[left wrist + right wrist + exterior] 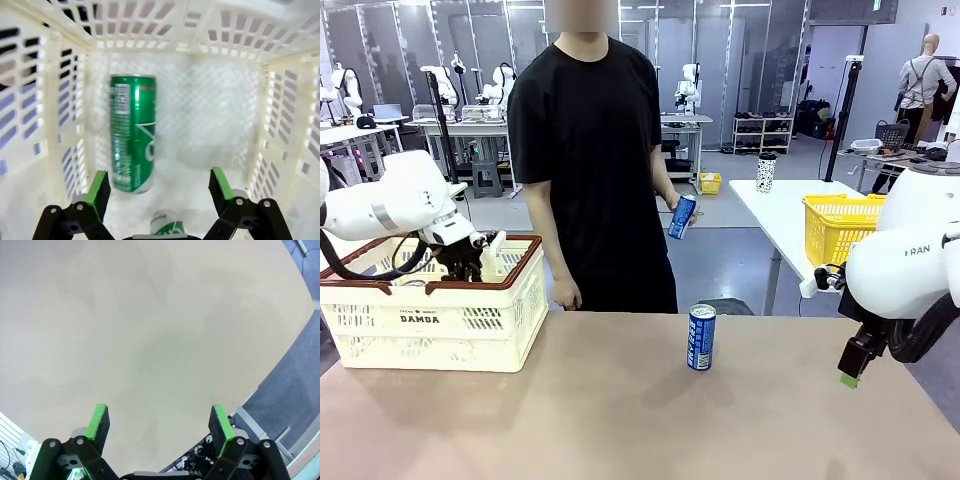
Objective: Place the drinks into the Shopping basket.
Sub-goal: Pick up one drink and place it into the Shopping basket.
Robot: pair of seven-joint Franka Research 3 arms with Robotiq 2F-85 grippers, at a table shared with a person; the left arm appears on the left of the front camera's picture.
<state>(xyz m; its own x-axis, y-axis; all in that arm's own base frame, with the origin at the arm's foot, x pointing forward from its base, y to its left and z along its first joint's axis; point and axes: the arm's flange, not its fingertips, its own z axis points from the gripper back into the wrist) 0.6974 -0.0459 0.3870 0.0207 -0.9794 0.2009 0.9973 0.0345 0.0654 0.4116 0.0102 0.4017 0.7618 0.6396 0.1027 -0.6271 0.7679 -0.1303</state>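
Tan desk (620, 420) carries one blue can (701, 337) and a cream basket (430, 330), grey floor (720, 260) beyond. We see our left gripper (159, 182) spread above a green can (132, 132), right gripper (160, 417) spread too.

The left arm (390, 205) reaches in from the left, wrist bent down, left gripper (160, 182) pointing downward with jaws spread wide; the right arm (910, 270) hangs at the right, right gripper (160, 417) pointing down, jaws equally wide.

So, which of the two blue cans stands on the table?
The blue can upright on the table; the other blue can is held in the person's hand.
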